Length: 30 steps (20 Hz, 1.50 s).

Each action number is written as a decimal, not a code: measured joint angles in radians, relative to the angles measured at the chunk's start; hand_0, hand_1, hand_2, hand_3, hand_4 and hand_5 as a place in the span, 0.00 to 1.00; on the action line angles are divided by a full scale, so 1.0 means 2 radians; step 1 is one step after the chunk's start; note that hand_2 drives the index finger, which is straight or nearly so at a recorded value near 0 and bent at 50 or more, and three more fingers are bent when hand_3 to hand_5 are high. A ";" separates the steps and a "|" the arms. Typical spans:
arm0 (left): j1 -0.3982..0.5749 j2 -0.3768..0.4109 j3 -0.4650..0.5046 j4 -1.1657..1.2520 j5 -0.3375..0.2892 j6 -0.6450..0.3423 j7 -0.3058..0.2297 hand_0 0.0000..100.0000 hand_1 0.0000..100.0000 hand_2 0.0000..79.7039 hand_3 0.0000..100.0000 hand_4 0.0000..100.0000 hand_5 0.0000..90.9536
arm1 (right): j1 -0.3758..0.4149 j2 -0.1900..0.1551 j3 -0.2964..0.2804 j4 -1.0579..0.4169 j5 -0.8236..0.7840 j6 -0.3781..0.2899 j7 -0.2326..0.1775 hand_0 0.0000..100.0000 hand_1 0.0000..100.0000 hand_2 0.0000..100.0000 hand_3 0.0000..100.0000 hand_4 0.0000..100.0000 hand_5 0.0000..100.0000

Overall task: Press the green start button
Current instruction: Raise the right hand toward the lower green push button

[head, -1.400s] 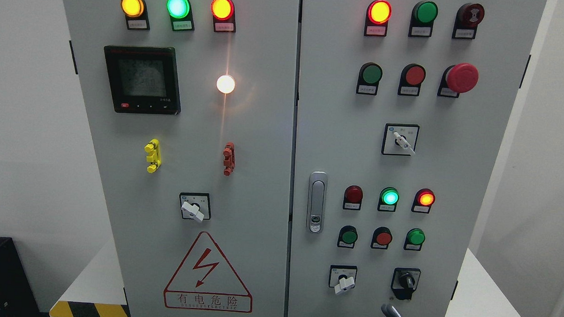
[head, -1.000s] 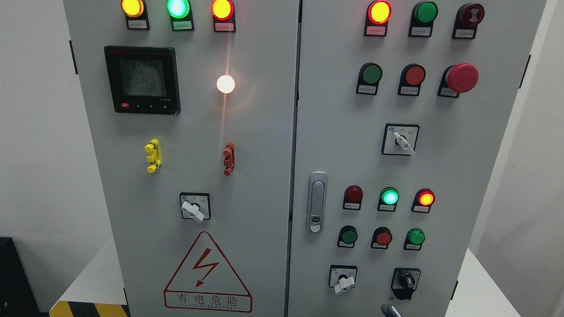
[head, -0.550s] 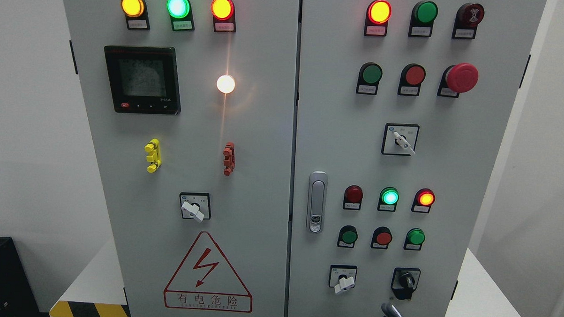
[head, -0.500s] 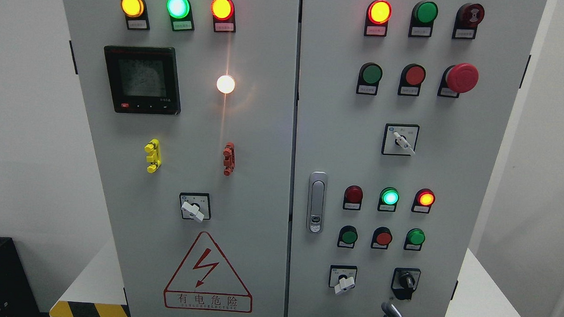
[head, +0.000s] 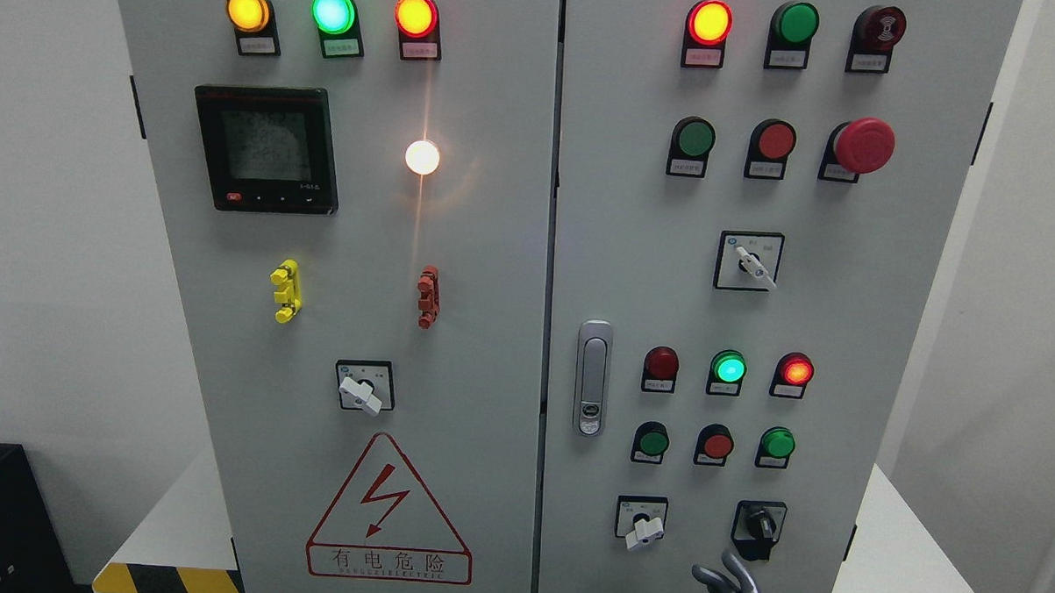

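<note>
**Reaching up: right hand pokes into view below the button rows**

Peeking in at the bottom edge, right of centre, is the right hand [head: 726, 589]. Only a few dark metallic fingers [head: 709, 577] show, lightly curled and apart, holding nothing. The palm and arm are cut off, so the wrist angle can't be read. It sits just under the black key-style selector switch [head: 758, 524], clear of the cabinet door [head: 651, 274] as far as one can tell. The left hand is nowhere in shot.

Now, the target. Several green buttons sit on this right door: one in the upper row [head: 696, 137] beside a red button [head: 776, 141] and the big red mushroom stop [head: 864, 145], and two in the lower row, a green button at the left [head: 653, 442] and another at the right [head: 778, 443], flanking a red one [head: 716, 444]. The labels are too small to read, so which one is "start" is a guess; the lower-left green seems the nearer candidate.

Handling-wise, expect a rigid, spring-loaded plastic cap, smooth and slightly domed. No grasp needed: one fingertip, square on the centre of the cap, pushed straight in. Off-centre contact could slide onto the neighbouring red button.
</note>
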 measured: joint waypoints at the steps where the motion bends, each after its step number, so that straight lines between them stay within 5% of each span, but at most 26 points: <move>1: 0.000 0.000 0.000 0.000 0.000 0.000 0.000 0.12 0.56 0.00 0.00 0.00 0.00 | -0.003 0.000 -0.002 0.002 0.017 -0.001 -0.003 0.14 0.33 0.00 0.77 0.79 0.94; 8: 0.000 0.000 0.000 0.000 0.000 0.000 0.000 0.12 0.56 0.00 0.00 0.00 0.00 | -0.024 0.000 -0.016 0.013 0.133 -0.016 -0.021 0.23 0.34 0.00 0.90 0.86 1.00; 18: 0.000 0.000 0.000 0.000 0.000 0.000 0.000 0.12 0.56 0.00 0.00 0.00 0.00 | -0.060 0.000 -0.047 0.031 0.278 -0.035 -0.029 0.30 0.33 0.00 0.95 0.89 1.00; 30: 0.000 0.000 0.000 0.000 0.000 0.000 0.000 0.12 0.56 0.00 0.00 0.00 0.00 | -0.109 0.001 -0.061 0.073 0.348 -0.037 -0.032 0.32 0.33 0.00 0.95 0.89 1.00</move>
